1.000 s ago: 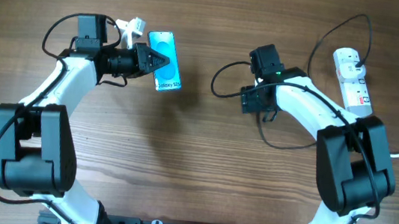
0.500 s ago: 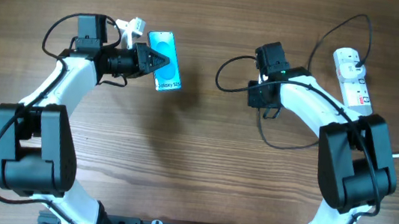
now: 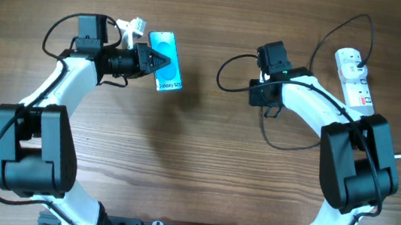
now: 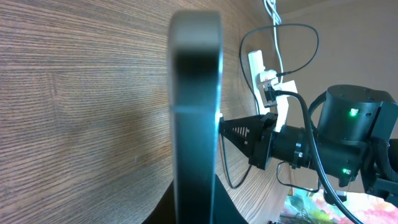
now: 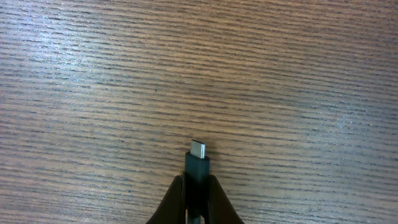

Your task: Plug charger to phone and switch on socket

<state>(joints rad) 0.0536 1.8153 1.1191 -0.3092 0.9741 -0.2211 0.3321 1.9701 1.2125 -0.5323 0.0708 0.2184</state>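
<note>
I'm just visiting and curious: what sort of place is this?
Probably a robotics test bench rather than a home. At a wooden table, the left fingers hold the phone, the right fingers pinch the charger, and the socket lies nearby.

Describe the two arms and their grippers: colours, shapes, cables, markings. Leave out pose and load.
The left arm and right arm both have smooth white link shells between bulky black joint housings. The left gripper and right gripper are black with tapered fingers. A thin black cable loops beside the left wrist. A small green light glows on the right wrist.
</note>
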